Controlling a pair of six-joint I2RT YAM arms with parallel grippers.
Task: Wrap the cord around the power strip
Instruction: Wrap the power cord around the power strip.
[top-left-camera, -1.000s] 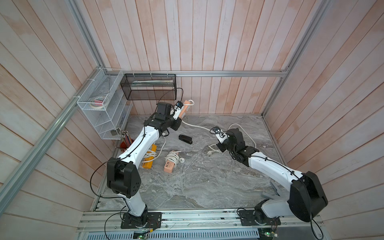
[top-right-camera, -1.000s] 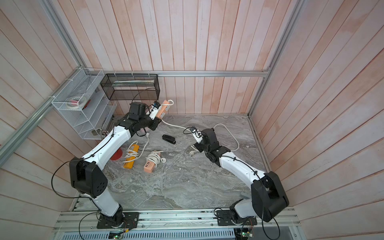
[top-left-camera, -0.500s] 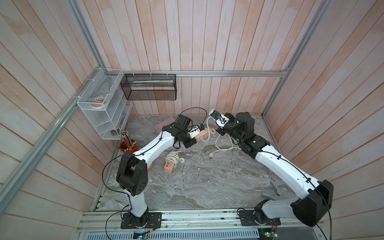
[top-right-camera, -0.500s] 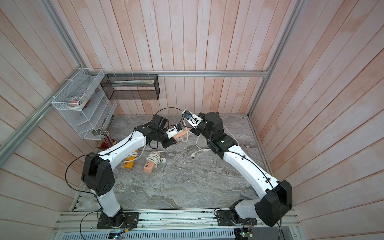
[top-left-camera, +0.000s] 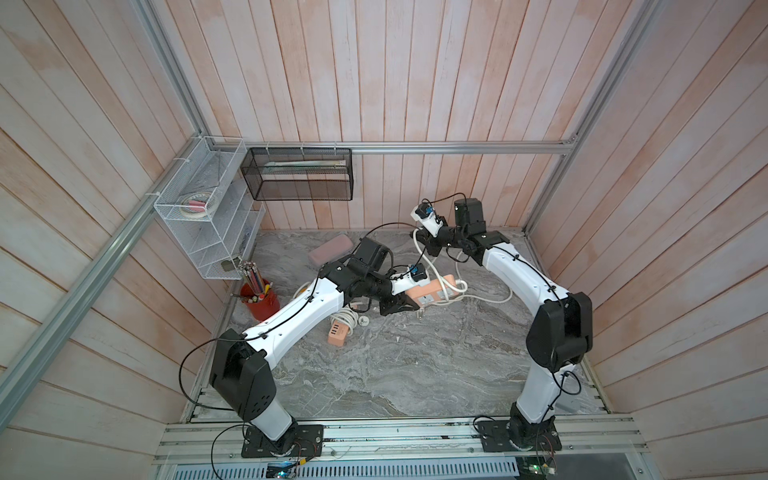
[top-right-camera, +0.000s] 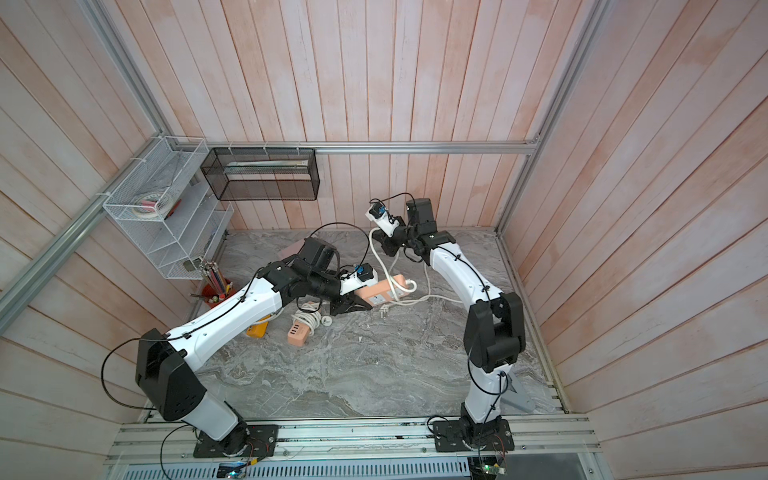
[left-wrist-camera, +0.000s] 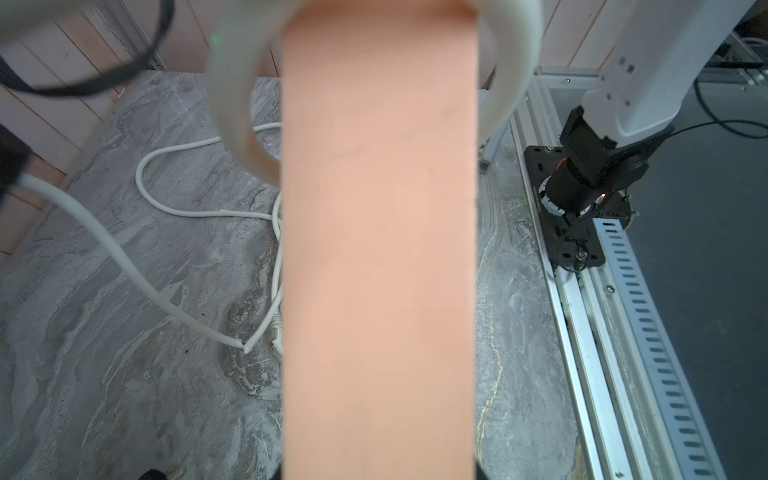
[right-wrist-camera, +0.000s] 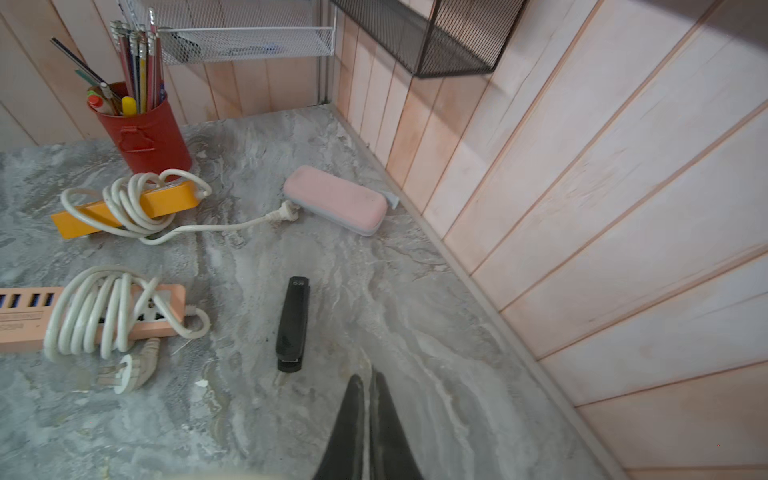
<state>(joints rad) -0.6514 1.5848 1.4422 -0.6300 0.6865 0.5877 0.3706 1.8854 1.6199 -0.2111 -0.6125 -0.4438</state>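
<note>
I have the left gripper clamped on one end of the salmon-pink plastic power strip, held over the grey marbled tabletop. Its thick white cord loops the strip's far end and rises to the right gripper, pinched shut on it near the back wall.

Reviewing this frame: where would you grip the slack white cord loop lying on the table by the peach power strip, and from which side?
Probably the cord loop's rounded end, from above, jaws across it: it lies flat on the table, clear of the power strip.
</note>
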